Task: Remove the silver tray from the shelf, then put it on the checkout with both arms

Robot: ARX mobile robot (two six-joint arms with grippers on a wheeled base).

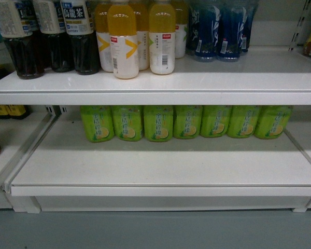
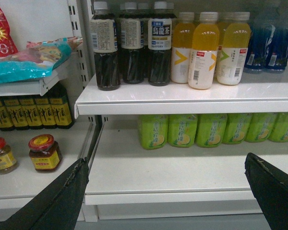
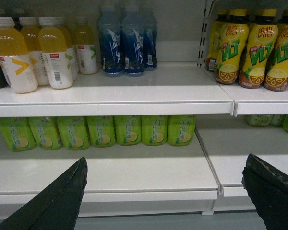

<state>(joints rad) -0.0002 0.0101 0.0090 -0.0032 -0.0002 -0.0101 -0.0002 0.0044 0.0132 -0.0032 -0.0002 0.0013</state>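
The shelf (image 1: 166, 168) is a white two-tier unit; its lower board carries a back row of green drink packs and is otherwise bare. Upper board holds dark tea bottles (image 1: 46, 36), orange juice bottles (image 1: 137, 39) and blue bottles (image 1: 217, 31). The silver tray appears in no view. Left gripper (image 2: 168, 191) and right gripper (image 3: 165, 191) both stand wide apart, holding nothing, facing the shelving.
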